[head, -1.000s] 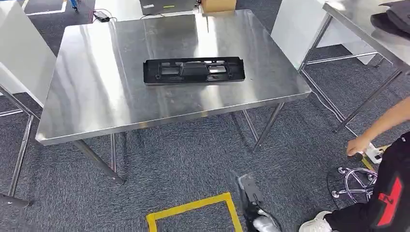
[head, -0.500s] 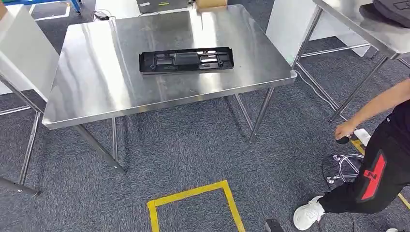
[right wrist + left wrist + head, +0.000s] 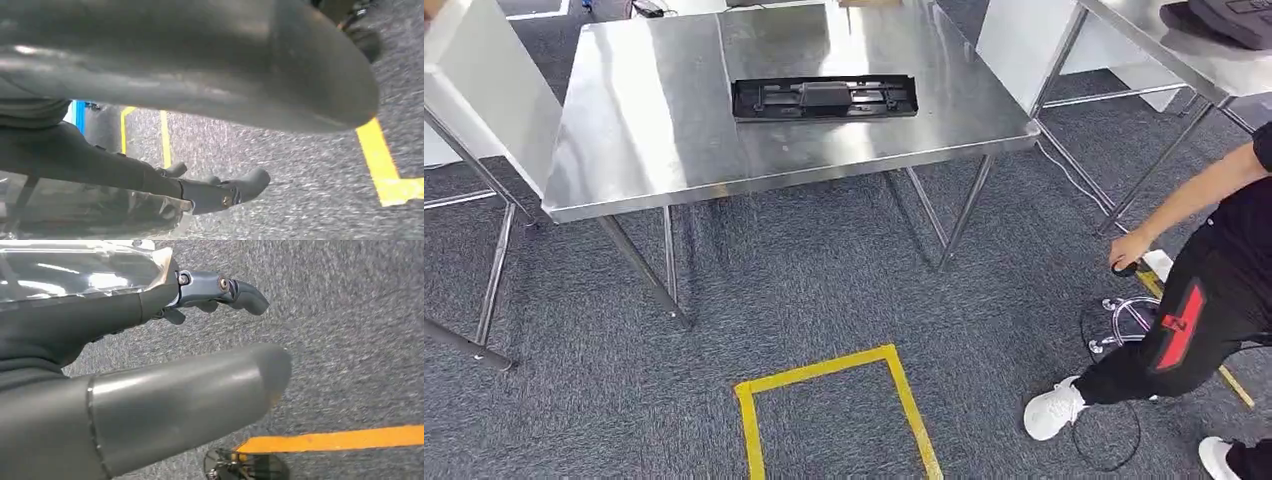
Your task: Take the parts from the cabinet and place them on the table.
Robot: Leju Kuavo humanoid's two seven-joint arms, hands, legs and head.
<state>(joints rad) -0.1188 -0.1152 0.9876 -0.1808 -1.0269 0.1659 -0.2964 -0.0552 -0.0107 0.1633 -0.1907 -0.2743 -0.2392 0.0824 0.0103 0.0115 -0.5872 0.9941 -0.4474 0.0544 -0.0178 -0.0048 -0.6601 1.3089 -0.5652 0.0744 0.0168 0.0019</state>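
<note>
A long black plastic part lies flat on the steel table, around its middle. My left hand hangs over grey carpet in the left wrist view, its thick thumb and darker fingers apart, holding nothing. Likewise my right hand hangs above the carpet with its fingers stretched away from the thumb and nothing in it. Both hands are well away from the table and the part.
A person in black stands at the right, one hand down by a chrome stool base. A yellow tape square marks the carpet in front. Another steel table stands far right, a white panel at left.
The whole picture has shifted: the camera has moved, so the table and part now sit higher and farther off. The person at the right has come further into view.
</note>
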